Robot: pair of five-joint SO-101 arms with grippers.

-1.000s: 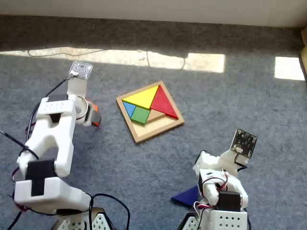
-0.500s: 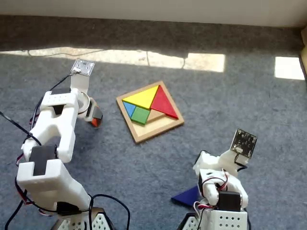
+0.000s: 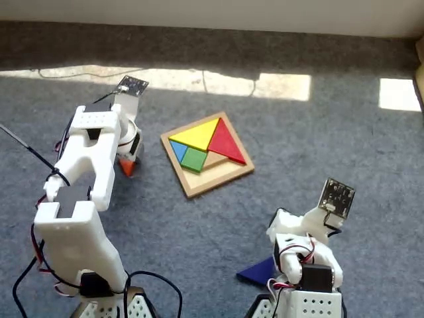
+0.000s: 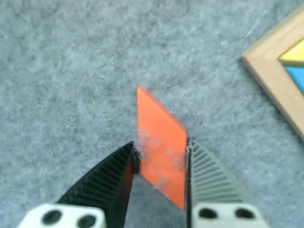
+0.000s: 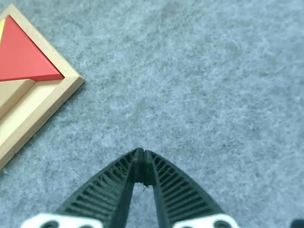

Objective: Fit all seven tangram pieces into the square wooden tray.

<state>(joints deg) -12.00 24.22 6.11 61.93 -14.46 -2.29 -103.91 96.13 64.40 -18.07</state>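
The square wooden tray (image 3: 225, 179) lies tilted in the middle of the grey carpet, holding a yellow triangle (image 3: 194, 135), a red triangle (image 3: 226, 144), a small blue triangle (image 3: 177, 151) and a green square (image 3: 193, 159). My left gripper (image 4: 160, 161) is shut on an orange parallelogram (image 4: 160, 142), held just left of the tray; the same orange piece (image 3: 126, 167) pokes out below the left arm. A dark blue triangle (image 3: 257, 271) lies on the carpet beside the right arm's base. My right gripper (image 5: 140, 167) is shut on nothing, above bare carpet near the tray's corner (image 5: 42, 102).
The tray's lower right part (image 3: 212, 169) shows bare wood. A bright patch of sunlight (image 3: 199, 81) crosses the carpet behind the tray. Open carpet lies between the tray and the right arm.
The left arm has swung toward the tray and stretched forward, with the orange piece still at about the same spot. The right arm has not moved.
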